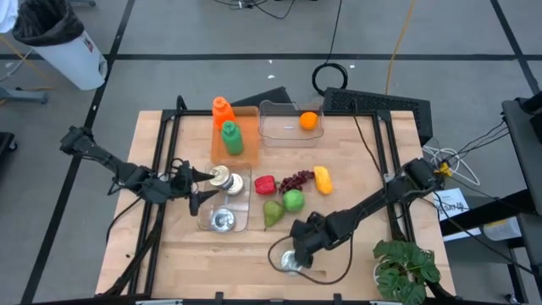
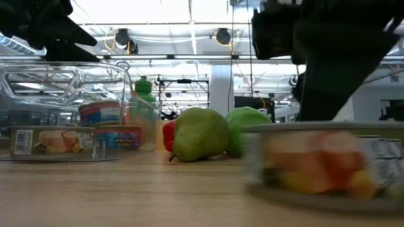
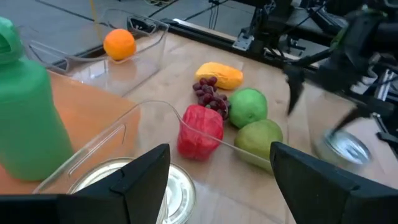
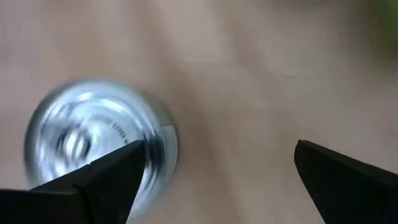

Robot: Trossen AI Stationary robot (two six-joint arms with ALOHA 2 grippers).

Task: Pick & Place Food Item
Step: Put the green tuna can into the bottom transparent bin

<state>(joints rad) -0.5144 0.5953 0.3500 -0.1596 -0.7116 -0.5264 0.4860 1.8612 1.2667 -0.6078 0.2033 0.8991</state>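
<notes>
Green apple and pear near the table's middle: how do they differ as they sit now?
The green apple is round and bright green; the pear is a duller yellow-green and tapers to one end. The pear lies on its side, nearer the clear tray; the apple sits beside the grapes. Both rest on bare wood, touching or nearly so, neither held by a gripper.
</notes>
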